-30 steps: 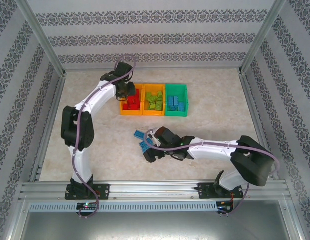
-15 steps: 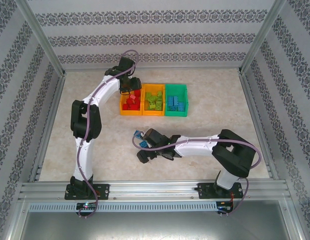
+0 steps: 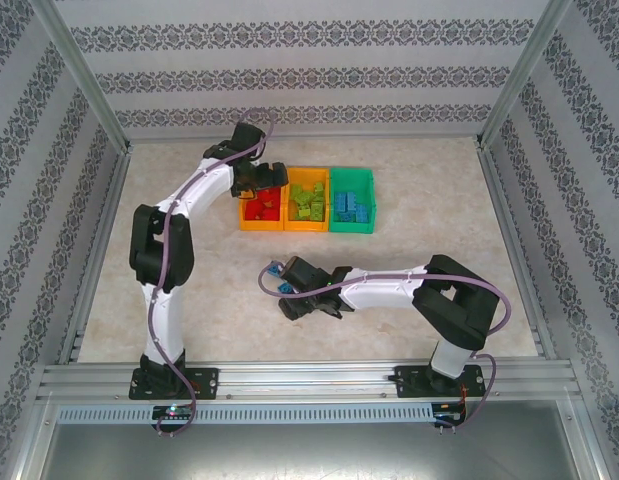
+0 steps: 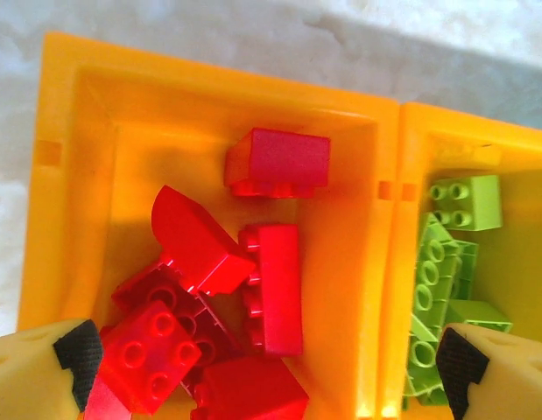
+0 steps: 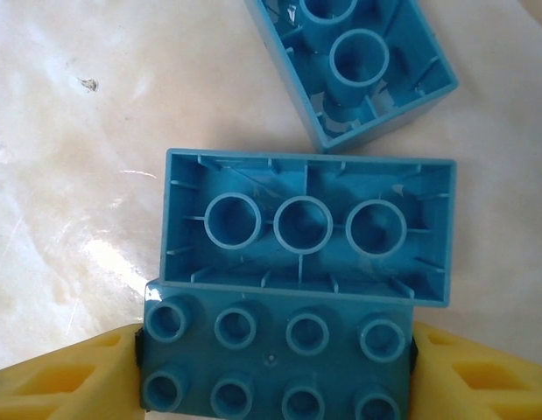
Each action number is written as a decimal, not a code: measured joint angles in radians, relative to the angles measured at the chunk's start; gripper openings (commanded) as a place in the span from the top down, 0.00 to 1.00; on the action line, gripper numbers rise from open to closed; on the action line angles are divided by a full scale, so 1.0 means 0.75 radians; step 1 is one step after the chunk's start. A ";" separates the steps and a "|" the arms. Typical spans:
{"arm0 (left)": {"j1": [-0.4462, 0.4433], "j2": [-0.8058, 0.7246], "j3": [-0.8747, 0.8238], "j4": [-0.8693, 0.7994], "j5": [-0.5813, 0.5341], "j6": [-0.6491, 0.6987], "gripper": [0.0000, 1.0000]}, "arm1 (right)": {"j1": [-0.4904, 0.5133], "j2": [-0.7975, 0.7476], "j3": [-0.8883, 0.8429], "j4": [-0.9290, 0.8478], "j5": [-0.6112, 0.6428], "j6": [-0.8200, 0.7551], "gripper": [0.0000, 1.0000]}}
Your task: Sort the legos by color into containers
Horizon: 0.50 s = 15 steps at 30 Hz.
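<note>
Top external view had three glossy plastic bins joined in a row on the pale marbled table (image 3: 419, 200): left orange bin (image 3: 261, 229), middle orange bin (image 3: 307, 229), green bin (image 3: 351, 229). The left arm stretched far forward with its elbow raised, the left gripper (image 3: 267, 185) poised over the left orange bin. The right arm lay low and folded across to the left, its right gripper (image 3: 285, 287) down among loose light blue bricks (image 3: 277, 268) on the table, well apart from the bins. From this height its finger spacing could not be read.

Left wrist view looked straight down into the left orange bin (image 4: 69, 175), where shiny red bricks (image 4: 275, 289) lay jumbled, one with a curved slope. Lime bricks (image 4: 446, 262) lay in the middle orange bin (image 4: 516, 254). The left gripper (image 4: 269, 359) was released, its yellow fingers (image 4: 25, 367) spread wide and holding nothing.

Right wrist view gave the finer detail. The right gripper (image 5: 275, 367) was clamped on a stud-up blue brick (image 5: 275, 350), with pads against both short ends. An upturned blue brick (image 5: 310, 227), three hollow tubes showing, touched its long side. A second upturned brick (image 5: 349, 70) sat near, skewed.
</note>
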 measured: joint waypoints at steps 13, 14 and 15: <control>-0.002 -0.263 -0.342 0.145 0.020 0.001 0.00 | -0.192 -0.336 -0.017 -0.070 -0.040 -0.078 0.49; -0.003 -0.286 -0.384 0.150 0.019 0.001 0.00 | -0.256 -0.372 -0.017 -0.061 -0.060 -0.081 0.50; -0.004 -0.309 -0.425 0.153 0.019 0.001 0.00 | -0.322 -0.401 -0.017 -0.051 -0.075 -0.081 0.50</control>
